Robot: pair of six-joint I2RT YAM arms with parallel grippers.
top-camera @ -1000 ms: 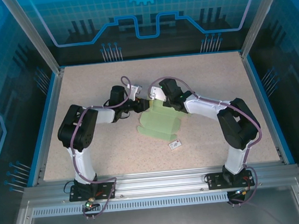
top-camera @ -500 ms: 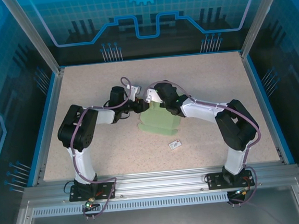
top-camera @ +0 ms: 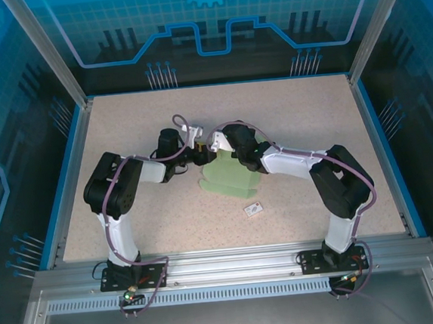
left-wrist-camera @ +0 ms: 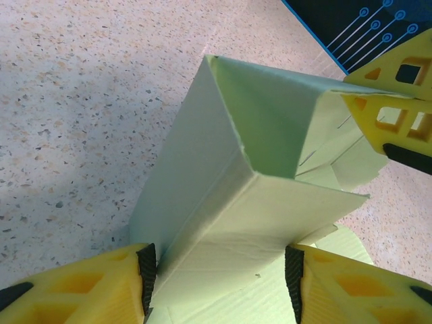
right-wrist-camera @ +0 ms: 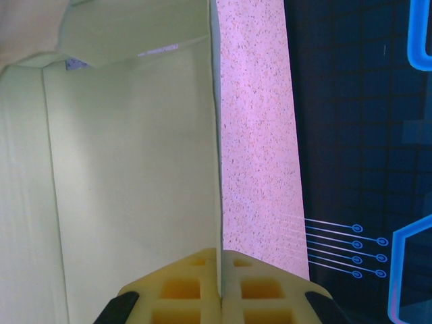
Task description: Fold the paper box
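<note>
Speckled beige table top (top-camera: 122,125), edged by a blue rim (top-camera: 217,84). Silver metal rail (top-camera: 233,263) along the near side. Blue see-through walls (top-camera: 20,171) with line patterns all round.

Count: two arms, namely left arm (top-camera: 116,187) and right arm (top-camera: 338,185); two claws; one paper box (top-camera: 229,174); one white tag (top-camera: 253,209).

Both arms bolted at the near rail and reaching in to mid-table, claws just beside each other at the far end of the box.

Paper box: pale mint-green card, mid-table, partly folded. Far part raised into upright walls, near part lying flat on the table top.

Left claw (top-camera: 199,154): at the far left corner of the box. Seen from its own wrist camera, yellow fingers with black pads (left-wrist-camera: 146,270) parted, a folded corner of the card standing between them. Left pad against the card, right pad at its edge. Pressing or released: cannot tell.

Right claw (top-camera: 219,142): at the far right of the box, clenched on a thin card edge. Seen from its own wrist camera, fingertips closed together, card edge running straight into the seam between them, a wide pale panel to the left. Seen from the left wrist camera, at upper right, pinching the raised wall's edge.

White tag: small, dark marks, flat on the table top, near and right of the box, apart from it.
</note>
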